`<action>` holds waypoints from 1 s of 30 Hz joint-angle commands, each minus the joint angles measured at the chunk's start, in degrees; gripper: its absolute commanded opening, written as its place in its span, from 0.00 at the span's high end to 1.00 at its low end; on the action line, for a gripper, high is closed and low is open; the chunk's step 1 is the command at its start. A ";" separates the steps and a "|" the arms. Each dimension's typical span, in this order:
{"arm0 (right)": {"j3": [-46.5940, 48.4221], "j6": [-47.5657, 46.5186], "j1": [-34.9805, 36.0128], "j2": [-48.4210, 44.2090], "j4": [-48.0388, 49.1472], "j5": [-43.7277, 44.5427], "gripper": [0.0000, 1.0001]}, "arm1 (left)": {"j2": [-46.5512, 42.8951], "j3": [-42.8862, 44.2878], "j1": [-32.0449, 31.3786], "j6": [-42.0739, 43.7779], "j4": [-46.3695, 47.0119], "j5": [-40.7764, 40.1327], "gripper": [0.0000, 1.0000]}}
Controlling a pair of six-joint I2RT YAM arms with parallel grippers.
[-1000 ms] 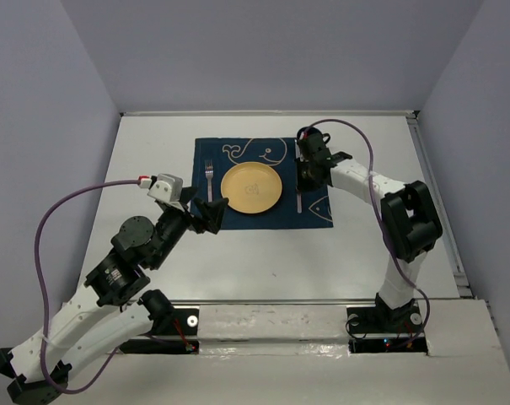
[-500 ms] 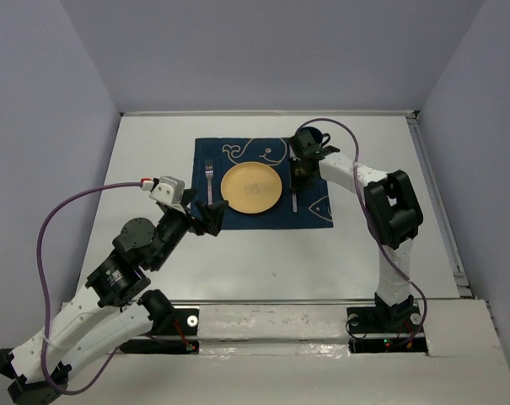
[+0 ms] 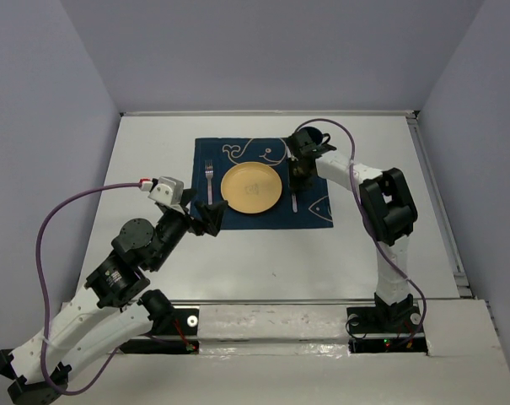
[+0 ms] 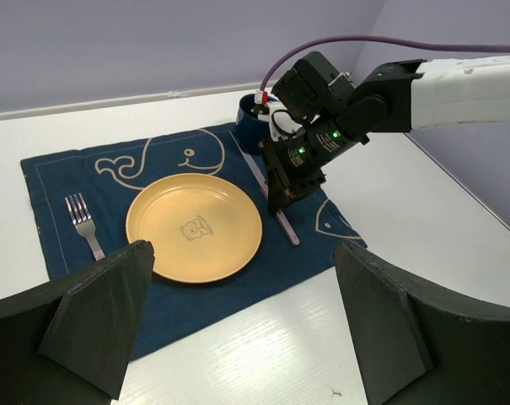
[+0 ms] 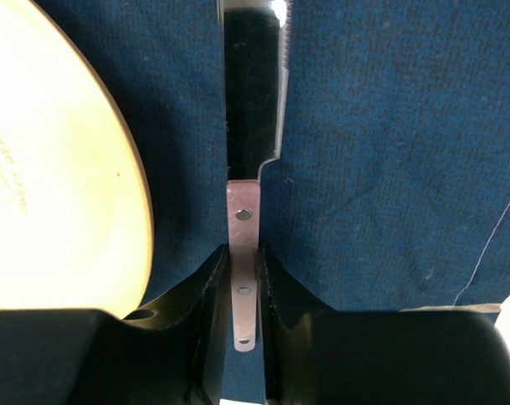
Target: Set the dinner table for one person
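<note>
knife [image 5: 253, 101] placement is my step: right fingers [image 3: 297, 177] are opening around its handle, over the blue cloth [image 3: 318, 218] toward the far edge of the table [image 3: 153, 152], midway across, just right of the yellow plate [image 3: 251, 187]. that white table spans everything, rail on its right edge. i'd settle the knife flat, parallel to the fork [image 3: 209, 175], open gently, then lift straight up. left fingers [image 3: 211, 215] hang wide, holding nothing.

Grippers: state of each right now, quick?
Left gripper: open, holding nothing.
Right gripper: opening around the pinkish riveted handle of the steel table knife, which lies on the navy blue cloth placemat.
</note>
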 commanded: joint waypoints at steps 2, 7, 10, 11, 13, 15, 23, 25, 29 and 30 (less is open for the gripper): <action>2.91 -0.03 0.62 0.86 -0.08 0.44 0.66 | -0.60 -0.71 -0.04 1.26 1.96 -0.11 0.01; 2.91 0.32 0.62 0.60 -0.17 0.18 0.59 | -0.60 -0.71 0.05 1.35 1.96 -0.46 0.01; 2.47 0.67 0.62 -0.19 0.00 0.18 0.57 | -0.51 -0.71 0.05 1.35 1.88 -0.90 0.01; 2.38 0.76 0.62 -1.15 0.09 0.01 0.56 | -0.43 -0.71 0.05 1.44 1.96 -1.25 0.01; 1.77 0.76 0.62 -2.73 0.36 0.00 0.54 | -0.25 -0.63 0.05 1.61 1.88 -1.60 0.01; 0.54 0.76 0.62 -5.10 2.02 0.35 0.52 | 0.01 -0.54 0.05 1.79 1.88 -2.39 0.01; -15.26 -2.84 2.73 -32.15 20.02 -6.23 0.40 | 0.28 1.22 0.13 1.44 1.88 -9.16 0.01; -22.81 -4.51 3.25 -43.04 27.11 -9.04 0.36 | 0.63 2.18 0.13 0.91 1.96 -10.13 0.01; -35.83 -5.30 3.25 -61.73 39.24 -9.67 0.10 | 1.15 4.03 0.22 -0.41 2.31 -10.48 0.01; -39.68 -5.30 3.25 -65.19 40.77 -8.45 0.00 | 1.16 4.64 0.22 -0.67 2.58 -10.57 0.01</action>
